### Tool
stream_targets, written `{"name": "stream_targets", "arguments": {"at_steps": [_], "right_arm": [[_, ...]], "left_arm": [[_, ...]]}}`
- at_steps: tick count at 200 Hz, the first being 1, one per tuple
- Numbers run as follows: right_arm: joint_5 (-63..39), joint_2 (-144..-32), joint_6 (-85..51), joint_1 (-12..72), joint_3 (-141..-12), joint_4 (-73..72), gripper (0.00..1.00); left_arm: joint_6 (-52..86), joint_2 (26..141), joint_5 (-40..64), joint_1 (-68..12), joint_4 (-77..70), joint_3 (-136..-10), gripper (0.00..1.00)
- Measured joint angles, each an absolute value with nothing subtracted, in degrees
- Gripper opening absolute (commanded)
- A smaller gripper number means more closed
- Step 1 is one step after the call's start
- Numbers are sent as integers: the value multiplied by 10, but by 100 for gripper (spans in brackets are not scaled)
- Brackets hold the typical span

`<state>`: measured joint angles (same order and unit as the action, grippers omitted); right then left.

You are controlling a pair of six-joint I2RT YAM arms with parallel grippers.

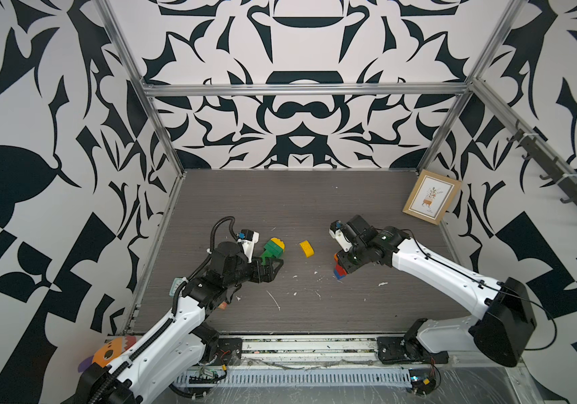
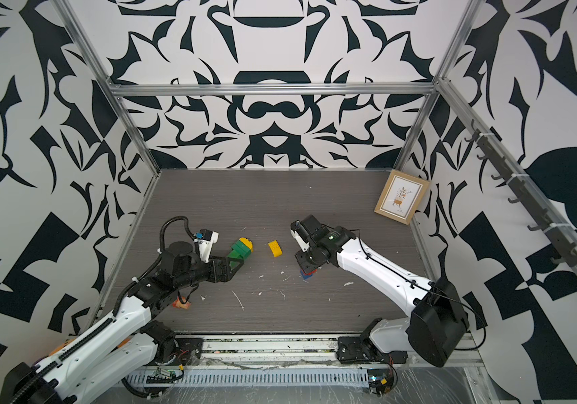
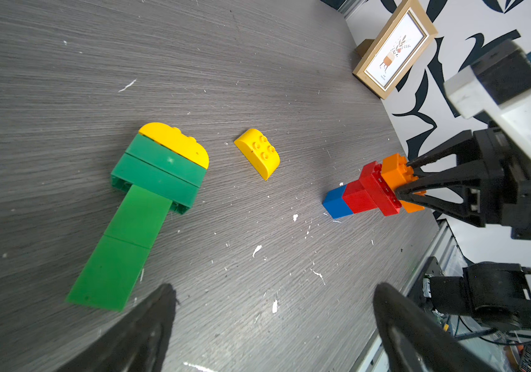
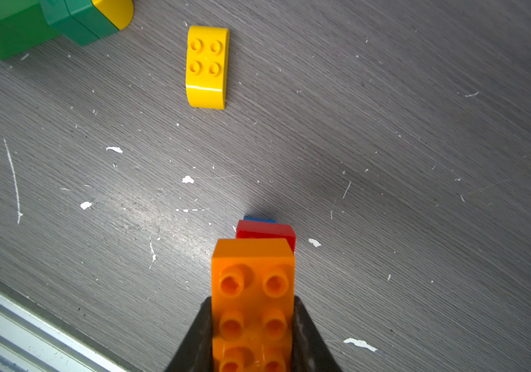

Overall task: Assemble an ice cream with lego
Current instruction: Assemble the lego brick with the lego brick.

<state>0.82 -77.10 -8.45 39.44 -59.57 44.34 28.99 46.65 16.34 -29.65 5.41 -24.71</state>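
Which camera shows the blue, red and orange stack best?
The left wrist view: the stack shows side-on, all layers visible, the right gripper shut on its orange top brick. The right wrist view sees mostly orange studs, red and blue as slivers. In both top views the gripper hides most of the stack.

The table (image 4: 418,128) has a matt grey wood-grain surface, finely ridged and flecked with white chips and scratches. The yellow brick (image 4: 207,66) is smooth glossy plastic with a bright highlight along its curved edge; the orange brick (image 4: 253,290) is smooth, slightly glossy plastic; the green bricks (image 3: 158,174) are smooth satin plastic. The fingers (image 4: 307,338) of the right gripper (image 3: 402,178) are matt black plastic. The right arm shell (image 1: 437,269) is smooth white plastic. The cage rails (image 1: 301,90) are bare brushed metal. The picture frame (image 3: 393,48) is pale wood-look moulding around a matt paper print
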Motion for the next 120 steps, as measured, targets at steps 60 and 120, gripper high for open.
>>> {"name": "stream_targets", "arguments": {"at_steps": [60, 120], "right_arm": [[13, -771, -90, 394, -594, 446, 31], [15, -783, -92, 394, -594, 443, 39]], "left_arm": [[289, 465, 163, -296, 54, -247, 99], [289, 458, 163, -296, 57, -247, 99]]}}
